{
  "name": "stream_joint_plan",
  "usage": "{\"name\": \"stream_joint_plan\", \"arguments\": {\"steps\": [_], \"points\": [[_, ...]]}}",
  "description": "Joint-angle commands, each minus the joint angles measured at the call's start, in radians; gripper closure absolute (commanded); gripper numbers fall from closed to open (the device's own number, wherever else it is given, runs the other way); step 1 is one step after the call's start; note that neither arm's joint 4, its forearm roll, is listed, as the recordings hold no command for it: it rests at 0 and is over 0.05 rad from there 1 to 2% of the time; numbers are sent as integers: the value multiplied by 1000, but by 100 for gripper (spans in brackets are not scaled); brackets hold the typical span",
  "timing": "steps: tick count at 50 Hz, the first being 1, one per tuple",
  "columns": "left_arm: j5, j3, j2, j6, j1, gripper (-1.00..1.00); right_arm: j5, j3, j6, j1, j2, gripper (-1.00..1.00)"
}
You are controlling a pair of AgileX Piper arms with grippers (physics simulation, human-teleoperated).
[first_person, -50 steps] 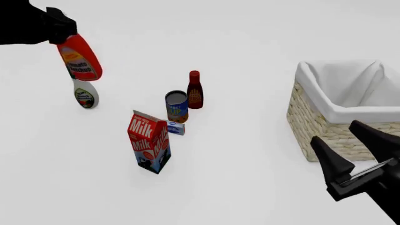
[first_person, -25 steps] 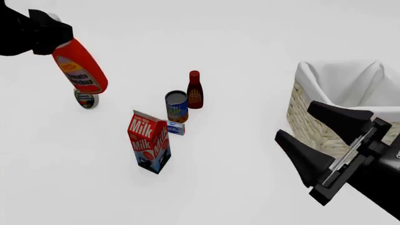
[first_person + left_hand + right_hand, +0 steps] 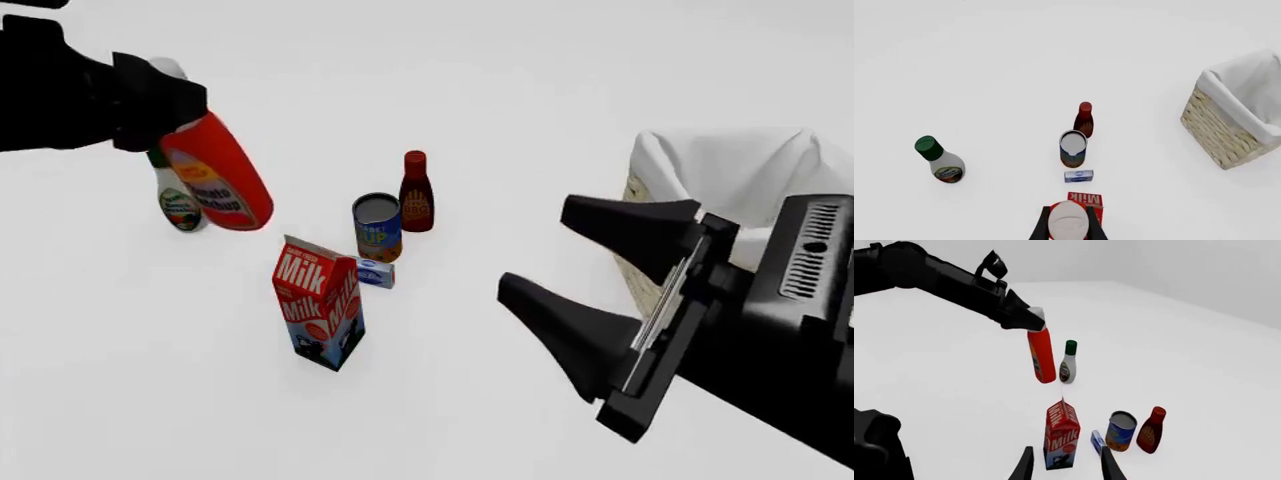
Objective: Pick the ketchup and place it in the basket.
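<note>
Plain white tabletop [image 3: 441, 420] all round, nothing but flat pale ground behind it. I have the ketchup [image 3: 220, 180] off the table: my left gripper [image 3: 163, 92] is clamped on its cap end and the bottle hangs below the fingers, tilted, clear of the surface. So the pick looks done; the carry and the drop are still to do.

The basket [image 3: 727, 185] sits well apart from my left fingers, across the table past the cluster of groceries. Beneath and beyond the hanging bottle I see the milk carton [image 3: 320, 315], the can [image 3: 376, 227], the small blue box [image 3: 375, 273] and the maroon bottle [image 3: 416, 192]. The green-capped white bottle [image 3: 1067, 362] stands just behind the ketchup.

My left arm [image 3: 934, 277] reaches in high and stretched out, wrist angled down. In its own wrist view the whitish cap [image 3: 1068, 220] sits between the two fingers.

My right gripper [image 3: 607, 290] hovers near the basket with its fingers spread wide and nothing between them. I judge it is moving in toward the ketchup, to take it over from the left.
</note>
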Motion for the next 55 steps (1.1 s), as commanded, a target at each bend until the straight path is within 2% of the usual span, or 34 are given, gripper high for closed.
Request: {"name": "stream_joint_plan", "arguments": {"steps": [1,3,4,5,10,12,19,34,40,45,46,49,54,55], "points": [[3,0,1,39,-63,100,17,-77,7,50,89,-100],[2,9,3,35,-84,100,18,-88,0,50,112,-100],[-3,18,2,47,-93,100,24,-102,15,55,125,-100],[2,23,8,29,-121,100,26,-109,15,57,130,-100],[3,22,16,15,-120,100,25,-128,8,63,153,-100],[5,22,12,33,-132,100,25,-140,12,68,172,-100],[10,28,7,33,-153,100,19,-177,-16,70,240,-100],[13,29,6,68,-191,100,37,-262,13,90,337,-100],[12,35,2,88,-206,100,35,-297,-10,81,387,-100],[10,43,-2,99,-223,100,31,-312,8,78,406,-100],[5,50,-1,100,-227,100,34,-320,43,81,419,-100],[0,62,0,102,-232,100,43,-331,67,100,415,-100],[-2,72,-3,102,-249,100,52,-349,73,103,430,-100],[-8,77,-9,119,-246,100,54,-353,71,103,434,-100]]}}
